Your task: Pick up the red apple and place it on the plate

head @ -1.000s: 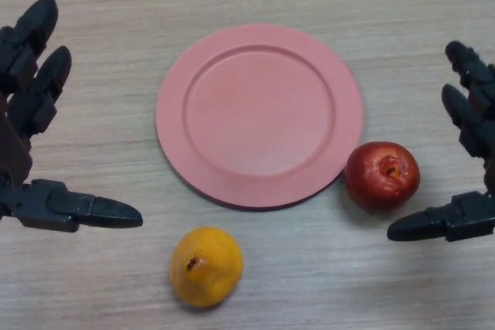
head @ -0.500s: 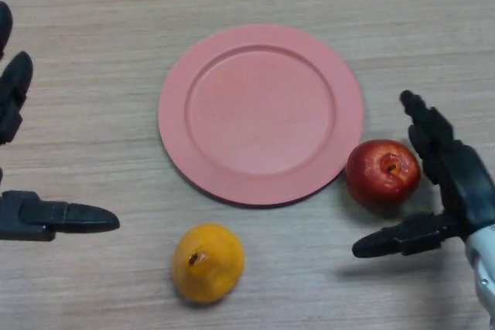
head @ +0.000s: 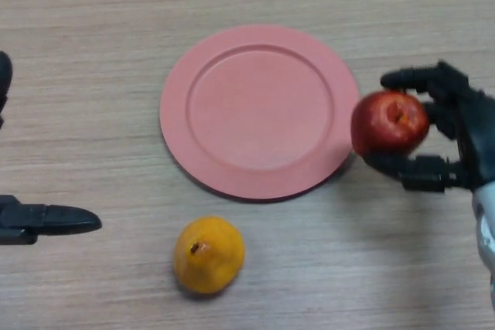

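Apple (head: 389, 122) sits gripped in the right hand (head: 462, 130), fingers curled over its top and thumb under it, just beside the plate's (head: 179, 90) right rim. Left hand (head: 39, 219) shows at the left edge, fingers straight, holding nothing. An orange fruit (head: 208, 254) lies on the table (head: 93, 36) below the plate.
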Motion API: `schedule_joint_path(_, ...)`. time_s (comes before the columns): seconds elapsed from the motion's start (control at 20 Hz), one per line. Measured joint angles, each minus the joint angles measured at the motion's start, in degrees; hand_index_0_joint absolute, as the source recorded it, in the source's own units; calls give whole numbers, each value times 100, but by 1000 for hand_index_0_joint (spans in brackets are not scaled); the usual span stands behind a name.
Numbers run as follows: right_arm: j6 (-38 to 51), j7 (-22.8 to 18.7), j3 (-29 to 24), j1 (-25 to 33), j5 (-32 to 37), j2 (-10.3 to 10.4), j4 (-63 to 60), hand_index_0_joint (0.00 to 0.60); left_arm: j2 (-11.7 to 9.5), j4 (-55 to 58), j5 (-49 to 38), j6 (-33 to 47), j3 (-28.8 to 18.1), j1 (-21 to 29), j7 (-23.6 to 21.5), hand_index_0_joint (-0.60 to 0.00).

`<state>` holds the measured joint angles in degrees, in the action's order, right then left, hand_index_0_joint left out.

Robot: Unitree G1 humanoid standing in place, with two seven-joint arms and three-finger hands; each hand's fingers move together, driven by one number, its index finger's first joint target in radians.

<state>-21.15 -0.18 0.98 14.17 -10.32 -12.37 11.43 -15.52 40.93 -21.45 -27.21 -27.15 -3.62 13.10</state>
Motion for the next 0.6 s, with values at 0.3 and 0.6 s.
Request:
schedule_joint_path(0.3, -192, -352, 1243, 1197, 288, 165, -681, 600, 23, 29, -29, 570, -92, 2, -127, 0)
schedule_joint_path(0.6, 363, -1454, 2481, 1550, 845, 166, -2043, 450, 8, -4, -267, 580, -102, -2, -213, 0)
